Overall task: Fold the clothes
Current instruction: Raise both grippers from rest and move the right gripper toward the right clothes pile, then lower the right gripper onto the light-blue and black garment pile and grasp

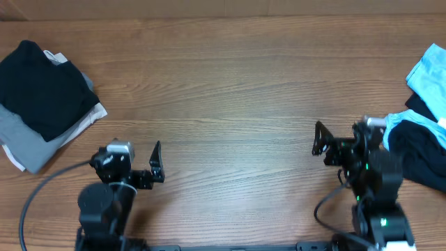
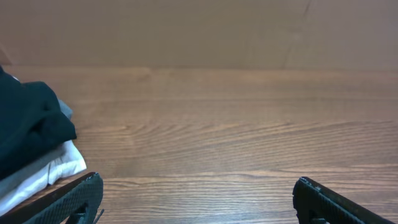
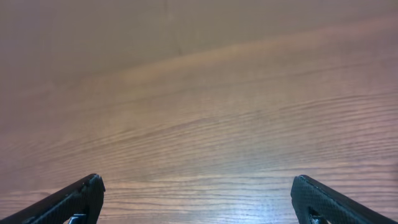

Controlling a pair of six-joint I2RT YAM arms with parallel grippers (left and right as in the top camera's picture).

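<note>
At the far left of the brown wood-grain desk [image 1: 230,84] sits a folded stack of clothes [image 1: 42,104]: a black folded garment [image 1: 38,87] on top, with grey and white layers [image 1: 24,139] poking out beneath it. My left end effector [image 1: 157,162] is just right of that stack, apart from it, jaws spread wide and gripping nothing. My right end effector [image 1: 319,139] is spread wide too, also empty. Beside it, at the desk's right edge, lies a loose heap: a light blue cloth [image 1: 428,73] and rumpled black fabric [image 1: 418,157]. Both are cut off by the frame, and I cannot tell what garments they are.
</note>
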